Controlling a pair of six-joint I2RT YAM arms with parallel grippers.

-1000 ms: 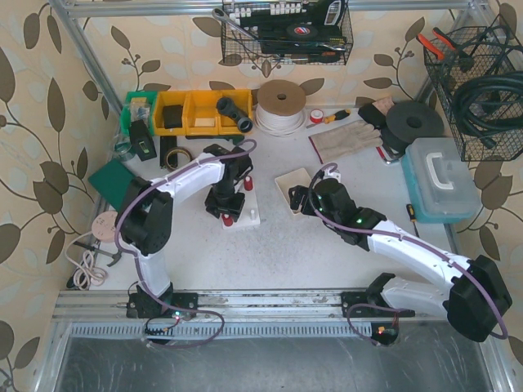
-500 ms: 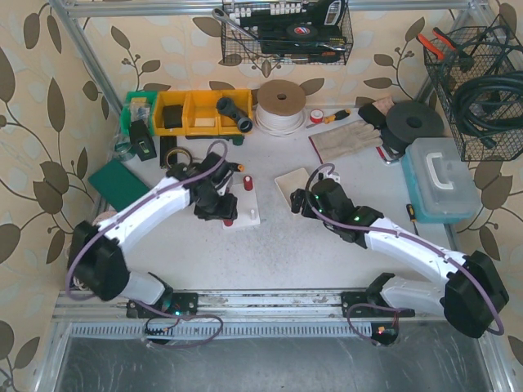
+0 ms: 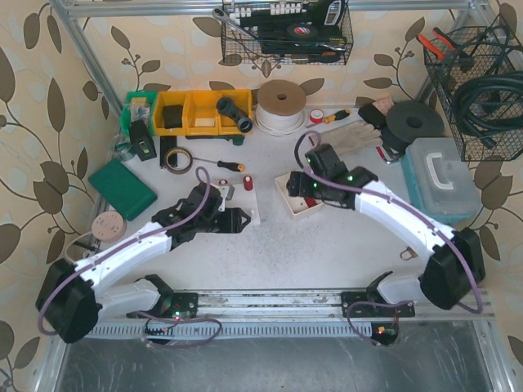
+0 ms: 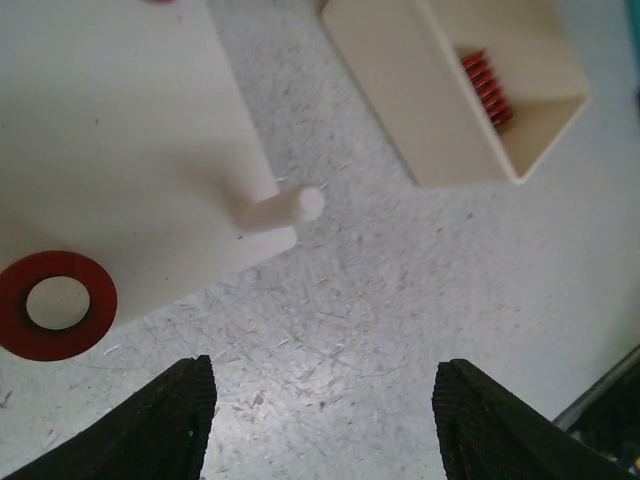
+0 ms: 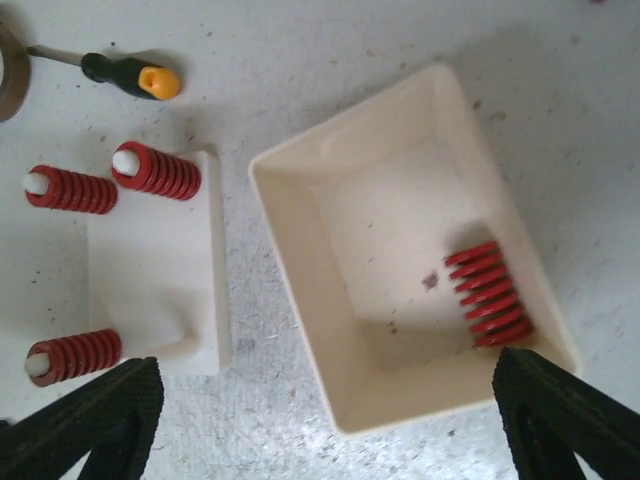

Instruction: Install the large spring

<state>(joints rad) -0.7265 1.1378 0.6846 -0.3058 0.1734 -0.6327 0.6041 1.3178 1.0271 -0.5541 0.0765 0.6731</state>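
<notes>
The large red spring (image 5: 488, 295) lies in the cream tray (image 5: 300, 260), also seen in the left wrist view (image 4: 485, 85). The white base plate (image 5: 150, 280) carries three red springs on pegs (image 5: 158, 172); one white peg (image 4: 280, 210) is bare. My right gripper (image 5: 325, 420) is open and empty above the tray's near edge, and in the top view (image 3: 304, 189) it is over the tray (image 3: 288, 204). My left gripper (image 4: 325, 410) is open and empty just off the plate's corner by the bare peg, also seen in the top view (image 3: 237, 219).
A screwdriver (image 5: 130, 75) lies just behind the plate. A tape roll (image 3: 174, 157), yellow bins (image 3: 200, 110) and a cord spool (image 3: 281, 104) stand at the back. A green pad (image 3: 122, 188) is at left, a blue-lidded box (image 3: 440, 180) at right.
My left arm has lifted its gripper a little, still close by the plate. My right gripper has stayed over the tray.
</notes>
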